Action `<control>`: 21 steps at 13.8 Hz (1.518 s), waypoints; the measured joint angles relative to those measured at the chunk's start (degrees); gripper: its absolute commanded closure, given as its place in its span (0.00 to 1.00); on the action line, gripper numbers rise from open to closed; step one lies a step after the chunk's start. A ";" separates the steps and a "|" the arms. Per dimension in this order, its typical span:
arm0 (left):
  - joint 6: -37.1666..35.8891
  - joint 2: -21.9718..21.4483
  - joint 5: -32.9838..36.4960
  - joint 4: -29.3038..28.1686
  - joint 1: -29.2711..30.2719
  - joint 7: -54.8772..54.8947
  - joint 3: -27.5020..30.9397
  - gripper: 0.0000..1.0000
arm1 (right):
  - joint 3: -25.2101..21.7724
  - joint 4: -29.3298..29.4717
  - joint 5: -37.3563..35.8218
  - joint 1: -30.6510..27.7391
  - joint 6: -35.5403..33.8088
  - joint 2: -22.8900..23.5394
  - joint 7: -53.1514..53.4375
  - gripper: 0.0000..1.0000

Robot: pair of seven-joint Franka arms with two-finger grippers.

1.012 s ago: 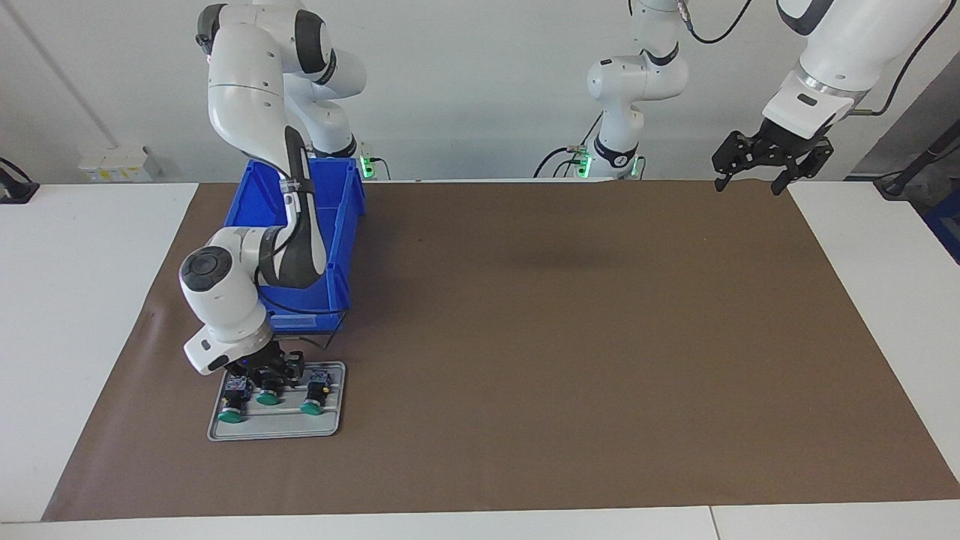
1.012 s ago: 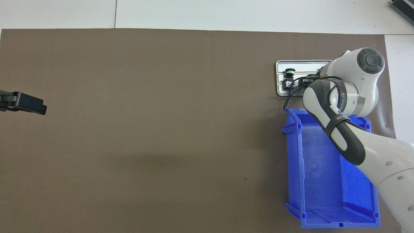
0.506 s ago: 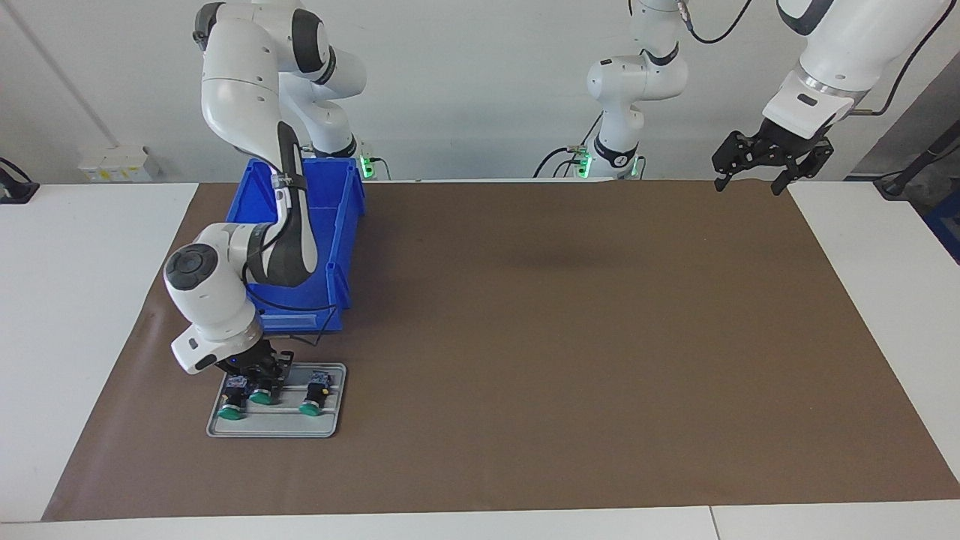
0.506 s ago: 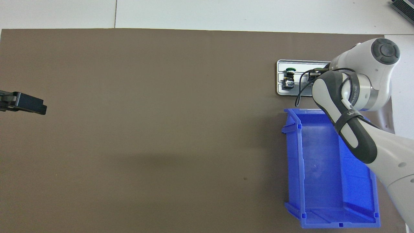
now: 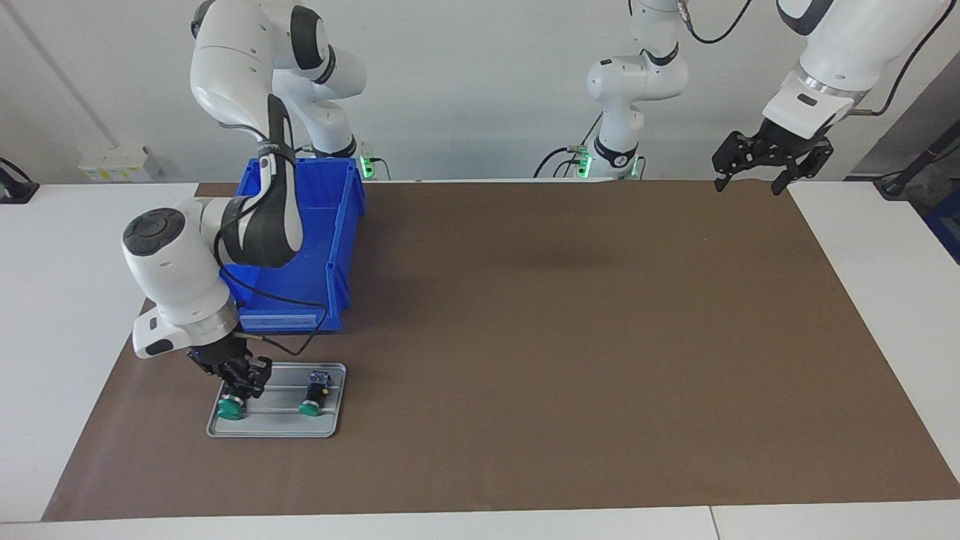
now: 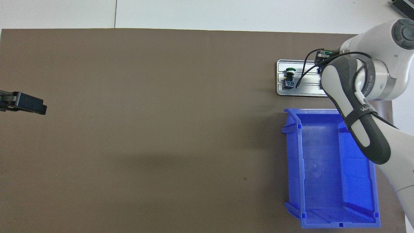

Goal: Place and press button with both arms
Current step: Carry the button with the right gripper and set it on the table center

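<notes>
1. While the right gripper [image 5: 241, 375] hangs over the grey tray [image 5: 330, 429], near the bench's corner at the right arm's end, its jaws are clamped on a green-capped button [image 5: 230, 406], probably to carry it out for pressing.
2. Another button [image 5: 312, 397] lies in the tray's other end.
3. Just beside the tray, nearer the robots, a blue bin [image 5: 334, 247] crowds the arm's path.
4. Waiting, the left gripper [image 5: 757, 174] hangs with jaws apart over the mat's corner.
</notes>
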 measured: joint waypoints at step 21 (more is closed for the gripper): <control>0.00 0.00 0.00 0.00 0.00 0.00 0.00 0.00 | 0.57 -2.34 -10.64 41.43 -0.12 4.63 102.07 1.00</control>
